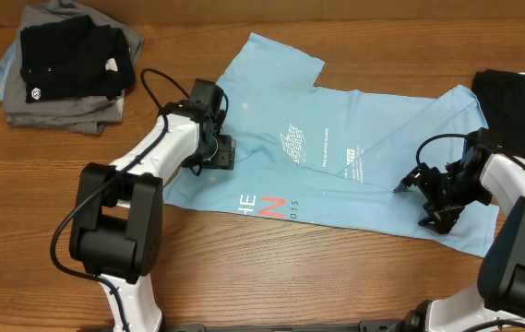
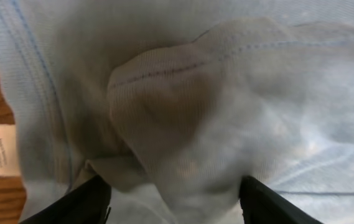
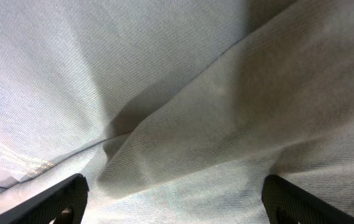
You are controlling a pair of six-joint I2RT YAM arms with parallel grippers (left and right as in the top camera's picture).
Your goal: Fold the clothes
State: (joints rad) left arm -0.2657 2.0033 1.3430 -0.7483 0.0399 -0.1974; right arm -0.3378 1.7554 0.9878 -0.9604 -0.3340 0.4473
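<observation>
On the light blue T-shirt (image 1: 354, 120), your left fingers (image 2: 77, 204) stand spread around a bunched fold; your right fingers (image 3: 304, 200) are spread wide over its cloth.

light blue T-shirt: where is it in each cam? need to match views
Overhead: light blue T-shirt spread across the centre of the frame, between the two arms.
Left wrist: fills nearly the whole frame, a bunched seamed fold between the fingers.
Right wrist: fills the frame, one diagonal crease.
Shared landmark: the claws; overhead shows the left claw at the shirt's left edge and the right claw near its right end.
</observation>
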